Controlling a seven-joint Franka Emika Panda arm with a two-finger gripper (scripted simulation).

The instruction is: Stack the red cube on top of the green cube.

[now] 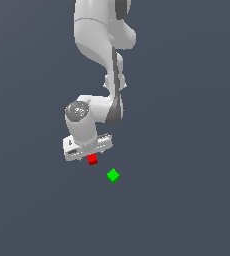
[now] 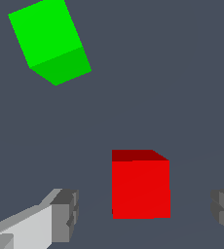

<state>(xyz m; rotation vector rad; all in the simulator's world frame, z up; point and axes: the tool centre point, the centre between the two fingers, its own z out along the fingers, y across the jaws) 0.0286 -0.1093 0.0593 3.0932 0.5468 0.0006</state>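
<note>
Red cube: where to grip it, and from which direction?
Grip the red cube across its two opposite vertical side faces, coming straight down from above. The wrist view shows it square to the open hand, a finger standing off either side with clear gaps, so closing should meet flat parallel faces. The green cube sits well apart, out of the way.

The red cube [image 2: 140, 187] is bright red and plain, one side face a darker red in the wrist view; the green cube [image 2: 49, 41], near the red cube, is bright green and unpatterned, with one face a deeper green; the gripper [image 2: 143, 214] just above the red cube is white with grey fingertips [image 2: 65, 215]; the arm [image 1: 99, 55] is white with dark grey joints; the floor [image 1: 187, 200] beneath the red cube is uniform slate blue-grey.
</note>
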